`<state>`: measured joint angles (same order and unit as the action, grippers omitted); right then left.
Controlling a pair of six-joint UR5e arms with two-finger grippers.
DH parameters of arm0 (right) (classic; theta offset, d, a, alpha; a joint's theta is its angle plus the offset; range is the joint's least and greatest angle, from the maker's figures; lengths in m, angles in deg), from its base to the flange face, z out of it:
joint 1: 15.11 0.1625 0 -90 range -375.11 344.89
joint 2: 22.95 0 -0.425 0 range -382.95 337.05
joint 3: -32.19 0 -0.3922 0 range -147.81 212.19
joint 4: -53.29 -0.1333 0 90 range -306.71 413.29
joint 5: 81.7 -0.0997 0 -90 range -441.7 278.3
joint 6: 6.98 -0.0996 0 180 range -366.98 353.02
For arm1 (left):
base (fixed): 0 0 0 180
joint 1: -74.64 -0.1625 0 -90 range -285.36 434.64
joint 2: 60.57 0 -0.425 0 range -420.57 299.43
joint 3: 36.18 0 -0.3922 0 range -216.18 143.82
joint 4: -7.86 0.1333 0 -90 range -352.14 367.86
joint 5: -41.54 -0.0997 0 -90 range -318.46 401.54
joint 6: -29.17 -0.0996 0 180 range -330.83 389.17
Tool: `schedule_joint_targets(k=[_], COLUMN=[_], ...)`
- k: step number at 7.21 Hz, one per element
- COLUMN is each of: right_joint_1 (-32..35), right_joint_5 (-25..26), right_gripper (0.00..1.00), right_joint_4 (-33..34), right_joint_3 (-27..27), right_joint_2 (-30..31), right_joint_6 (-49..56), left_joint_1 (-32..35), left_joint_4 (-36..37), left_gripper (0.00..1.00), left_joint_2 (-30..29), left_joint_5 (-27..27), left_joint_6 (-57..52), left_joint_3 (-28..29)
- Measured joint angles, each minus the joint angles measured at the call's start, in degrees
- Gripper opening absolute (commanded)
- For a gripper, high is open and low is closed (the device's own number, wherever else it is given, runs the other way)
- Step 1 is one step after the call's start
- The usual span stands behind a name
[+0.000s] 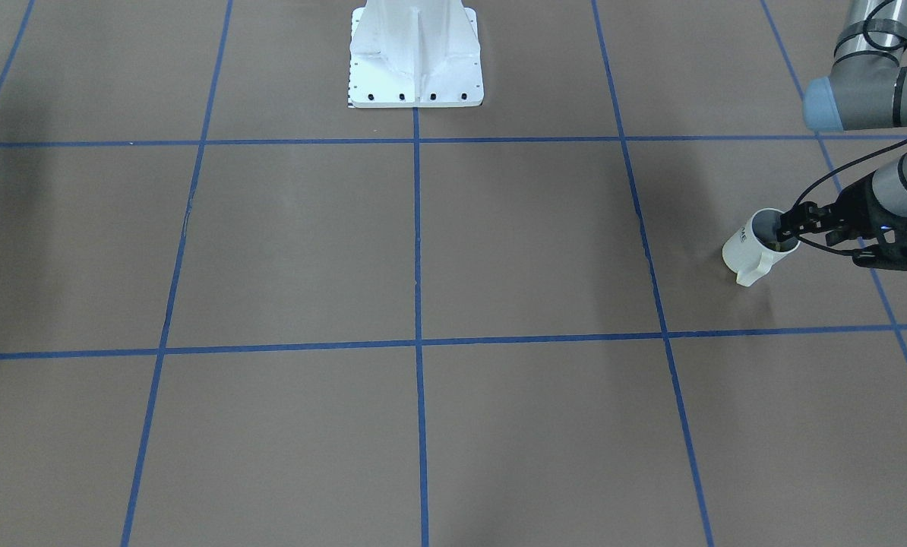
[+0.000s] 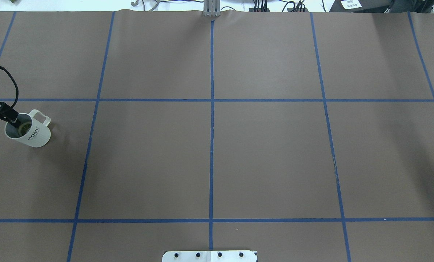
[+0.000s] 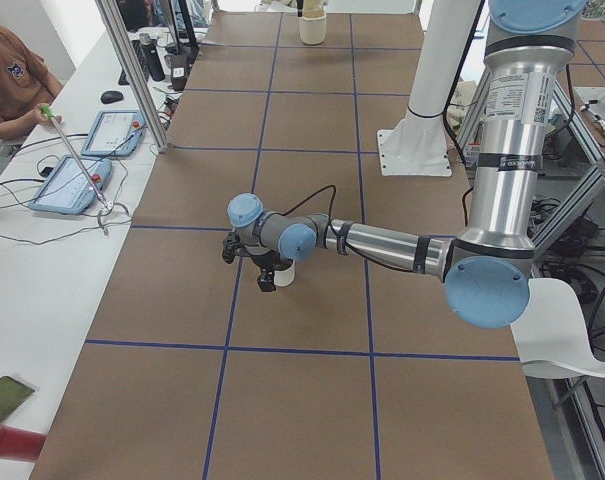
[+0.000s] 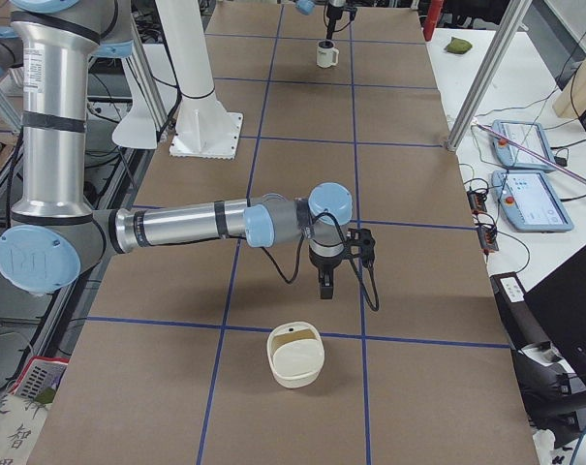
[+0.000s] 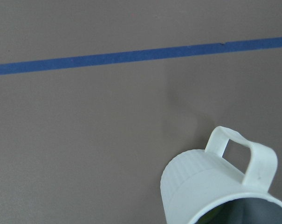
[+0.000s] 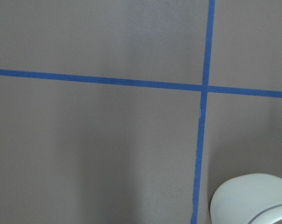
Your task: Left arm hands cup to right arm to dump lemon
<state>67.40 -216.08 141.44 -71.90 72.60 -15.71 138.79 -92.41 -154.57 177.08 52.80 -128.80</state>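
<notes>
The white cup (image 2: 33, 133) with dark lettering stands at the table's far left in the overhead view, with a lemon slice (image 2: 23, 127) showing inside it. My left gripper (image 2: 11, 116) sits at the cup's near rim, one finger inside, and is still open, starting to close. The front view shows the same cup (image 1: 753, 251) and left gripper (image 1: 789, 230). The left wrist view shows the cup's ribbed wall and handle (image 5: 210, 182). My right gripper (image 4: 326, 283) hangs above the table at the other end. I cannot tell whether it is open or shut.
A white round container (image 4: 294, 356) sits on the table just beyond the right gripper, and its rim shows in the right wrist view (image 6: 252, 200). The white robot base (image 1: 415, 57) stands at the table's middle edge. Blue tape lines grid the brown surface. Operators' tablets lie on side benches.
</notes>
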Motion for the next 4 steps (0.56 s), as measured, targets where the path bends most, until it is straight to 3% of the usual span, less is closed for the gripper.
schedule_joint_targets(k=[1, 4], right_joint_1=[-0.11, -0.63], right_joint_5=[-0.02, -0.11], right_gripper=[1.0, 1.0], right_joint_4=[0.0, -0.98], right_joint_3=[-0.02, -0.05], right_joint_2=[0.02, -0.06], right_joint_6=[0.01, -0.02], left_joint_1=[-0.11, -0.17], left_joint_4=[-0.01, 0.22], left_gripper=[0.0, 0.0], left_joint_2=[-0.02, -0.06], left_joint_5=[0.08, 0.82], left_joint_6=[0.08, 0.55], left_joint_3=[-0.02, -1.23])
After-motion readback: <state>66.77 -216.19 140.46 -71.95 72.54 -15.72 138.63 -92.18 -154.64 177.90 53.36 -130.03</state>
